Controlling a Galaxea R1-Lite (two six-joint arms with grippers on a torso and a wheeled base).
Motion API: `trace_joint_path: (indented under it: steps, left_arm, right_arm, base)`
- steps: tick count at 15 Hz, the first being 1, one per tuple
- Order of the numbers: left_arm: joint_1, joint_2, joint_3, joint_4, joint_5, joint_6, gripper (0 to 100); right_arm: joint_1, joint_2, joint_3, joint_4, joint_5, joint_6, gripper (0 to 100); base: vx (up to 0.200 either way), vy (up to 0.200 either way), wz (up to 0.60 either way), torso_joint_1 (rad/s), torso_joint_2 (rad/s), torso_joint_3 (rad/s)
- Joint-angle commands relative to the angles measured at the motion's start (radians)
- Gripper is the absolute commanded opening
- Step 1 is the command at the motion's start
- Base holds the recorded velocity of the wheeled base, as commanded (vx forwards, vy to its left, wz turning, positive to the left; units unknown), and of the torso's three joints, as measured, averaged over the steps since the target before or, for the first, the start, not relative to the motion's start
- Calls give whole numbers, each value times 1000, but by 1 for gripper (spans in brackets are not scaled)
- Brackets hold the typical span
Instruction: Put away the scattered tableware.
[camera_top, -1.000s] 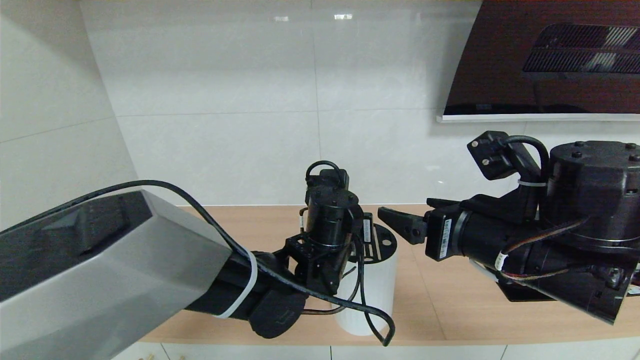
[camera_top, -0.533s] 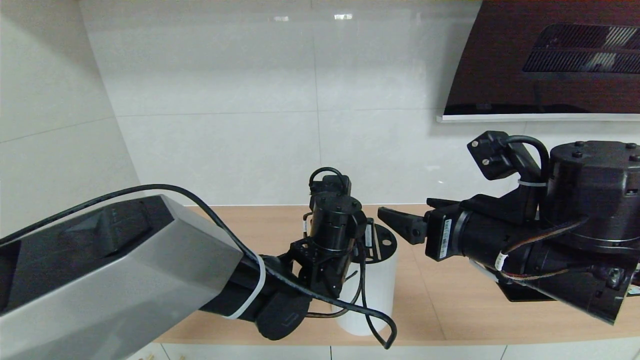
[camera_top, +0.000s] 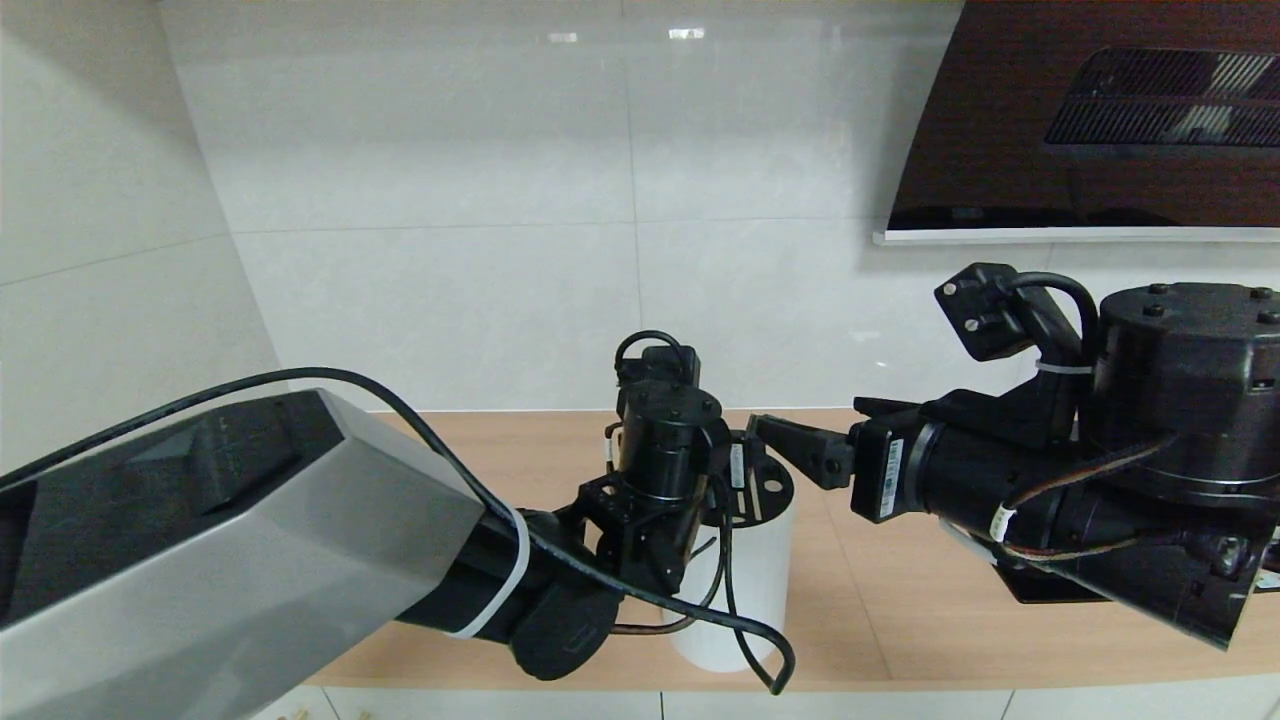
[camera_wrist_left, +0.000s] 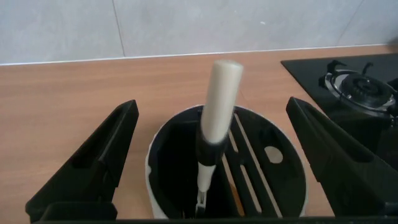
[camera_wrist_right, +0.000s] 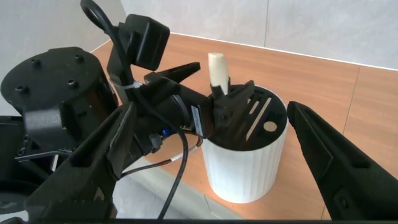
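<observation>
A white ribbed utensil holder (camera_top: 765, 580) with a black slotted insert (camera_wrist_left: 261, 168) stands near the front edge of the wooden counter (camera_top: 900, 600). A utensil with a cream handle (camera_wrist_left: 219, 102) stands upright in the insert, its lower end hidden inside. My left gripper (camera_wrist_left: 211, 107) hovers just above the holder, open, with one finger on each side of the handle and neither touching it. My right gripper (camera_wrist_right: 211, 107) is open and held off to the right of the holder (camera_wrist_right: 245, 171), pointing at it; its fingers (camera_top: 800, 450) stop short of the holder's rim.
A black gas hob (camera_wrist_left: 354, 81) lies on the counter right of the holder, partly under my right arm (camera_top: 1040, 585). A dark range hood (camera_top: 1100, 120) hangs at the upper right. White tiled walls close the back and left. The counter's front edge (camera_top: 900, 685) runs just before the holder.
My left gripper has opened over the holder. The right arm and the holder have stayed where they were.
</observation>
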Motion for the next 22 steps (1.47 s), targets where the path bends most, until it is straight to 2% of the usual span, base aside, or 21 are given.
trace_joint_path:
  steps: [1, 3, 6, 7, 9, 10, 11, 13, 14, 15, 17, 18, 19, 20, 21, 22]
  left_arm:
    - [3, -22, 0, -10, 12, 4, 100]
    - [17, -153, 17, -13, 31, 14, 100]
    - [41, -305, 57, -10, 3, 15, 100]
    - [56, -412, 107, -8, -48, 15, 100]
    - [69, -516, 177, -7, -109, 15, 100]
    - [69, -516, 177, -7, -109, 15, 100]
    - [164, -717, 305, 3, -224, 83, 100]
    - [216, -832, 391, 27, -232, 84, 100]
    - [261, -921, 482, 59, -232, 86, 100]
    - [288, -992, 529, 85, -232, 87, 100]
    - [339, -1193, 614, 197, -232, 86, 100]
    - [343, -1319, 657, 270, -232, 86, 100]
    - [359, -1455, 690, 372, -235, 86, 100]
    - [365, -1474, 693, 389, -236, 87, 100]
    - [448, -1668, 703, 587, -266, 84, 100]
    - [480, -1788, 698, 688, -302, 86, 100]
  right_arm:
    - [1, 0, 0, -1, 0, 0, 100]
    - [1, -2, 1, -1, -5, 0, 100]
    - [-2, -13, 1, -2, -5, 0, 100]
    - [-25, -29, 1, -2, -5, 0, 100]
    - [-61, -63, 3, -1, -8, -3, 100]
    - [-61, -63, 3, -1, -8, -3, 100]
    - [-159, -187, 11, 9, -15, -43, 100]
    - [-211, -296, 106, 7, -31, -72, 100]
    - [-272, -405, 210, 7, -32, -124, 100]
    - [-329, -490, 270, 9, -28, -155, 100]
    - [-456, -689, 370, 12, -20, -186, 100]
    - [-507, -792, 403, 30, -20, -186, 100]
    - [-541, -919, 423, 82, -18, -187, 100]
    - [-544, -939, 423, 93, -18, -187, 100]
    - [-545, -1160, 406, 279, -20, -197, 100]
    - [-548, -1275, 374, 437, -24, -209, 100]
  base:
    - [0, 0, 0, 0, 0, 0]
    - [0, 0, 0, 0, 0, 0]
    - [0, 0, 0, 0, 0, 0]
    - [0, 0, 0, 0, 0, 0]
    - [0, 0, 0, 0, 0, 0]
    - [0, 0, 0, 0, 0, 0]
    - [0, 0, 0, 0, 0, 0]
    - [0, 0, 0, 0, 0, 0]
    - [0, 0, 0, 0, 0, 0]
    - [0, 0, 0, 0, 0, 0]
    - [0, 0, 0, 0, 0, 0]
    - [0, 0, 0, 0, 0, 0]
    - [0, 0, 0, 0, 0, 0]
    - [0, 0, 0, 0, 0, 0]
    - [0, 0, 0, 0, 0, 0]
    - [0, 0, 0, 0, 0, 0]
